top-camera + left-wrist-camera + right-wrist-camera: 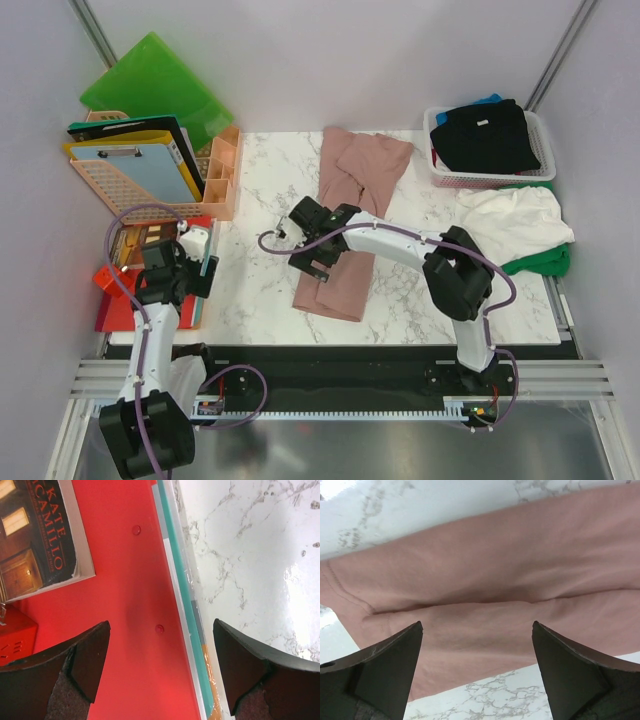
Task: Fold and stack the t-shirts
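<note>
A dusty pink t-shirt point(362, 170) lies in a long narrow fold down the middle of the marble table point(260, 290). My right gripper point(308, 243) hovers open over its left edge. In the right wrist view the pink cloth point(485, 575) fills the space ahead of the spread fingers point(390, 670), and nothing is held. A white t-shirt point(515, 220) lies crumpled at the right on top of a green one point(545, 262). Black point(485, 135) and blue point(487, 100) shirts fill a basket. My left gripper point(200, 262) is open at the table's left edge.
The white basket point(546, 150) stands at the back right. An orange rack point(215, 185) with clipboards and a green folder point(160, 85) stand at the back left. Under the left gripper point(161, 625) lie a red folder point(130, 580), a book point(40, 535) and teal sheets point(187, 600).
</note>
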Available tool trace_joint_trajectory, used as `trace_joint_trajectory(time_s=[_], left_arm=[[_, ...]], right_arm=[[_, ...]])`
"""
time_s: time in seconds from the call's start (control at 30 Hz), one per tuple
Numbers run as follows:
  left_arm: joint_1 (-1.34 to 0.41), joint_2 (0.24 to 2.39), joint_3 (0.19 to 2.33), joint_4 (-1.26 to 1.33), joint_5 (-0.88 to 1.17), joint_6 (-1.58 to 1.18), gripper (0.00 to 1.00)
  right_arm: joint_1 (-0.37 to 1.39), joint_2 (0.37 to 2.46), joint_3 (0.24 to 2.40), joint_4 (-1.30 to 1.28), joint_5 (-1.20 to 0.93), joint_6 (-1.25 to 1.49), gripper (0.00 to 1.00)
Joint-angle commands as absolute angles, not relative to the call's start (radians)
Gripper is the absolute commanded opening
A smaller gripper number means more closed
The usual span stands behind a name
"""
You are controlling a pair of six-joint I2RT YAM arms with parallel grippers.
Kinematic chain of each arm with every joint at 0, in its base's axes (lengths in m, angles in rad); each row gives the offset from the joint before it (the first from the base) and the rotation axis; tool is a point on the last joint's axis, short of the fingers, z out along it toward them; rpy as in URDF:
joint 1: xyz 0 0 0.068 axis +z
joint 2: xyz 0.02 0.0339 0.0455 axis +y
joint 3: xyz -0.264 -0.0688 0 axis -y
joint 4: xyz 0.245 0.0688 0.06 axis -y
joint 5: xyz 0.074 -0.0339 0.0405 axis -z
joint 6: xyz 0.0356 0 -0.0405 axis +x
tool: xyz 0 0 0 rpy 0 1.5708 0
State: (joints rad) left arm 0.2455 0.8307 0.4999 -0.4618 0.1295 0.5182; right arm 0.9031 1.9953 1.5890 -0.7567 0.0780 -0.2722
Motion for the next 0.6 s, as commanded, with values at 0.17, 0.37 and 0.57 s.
trace_joint_trajectory(time_s=[0.17, 0.37, 0.57], left_arm=[[0.248, 0.854, 0.495, -0.403, 0.15, 0.531, 0.91], [0.249, 0.877, 0.523, -0.402, 0.156, 0.529, 0.91], [0.249, 0.874, 0.52, -0.399, 0.126, 0.551, 0.91]], right_arm=[[0.779, 1.959, 1.52, -0.795, -0.049, -0.21, 0.98], [0.775, 2.037, 1.514, -0.79, -0.164, -0.21, 0.98], [0.776, 2.134, 1.566, -1.009, -0.343, -0.326, 0.98]])
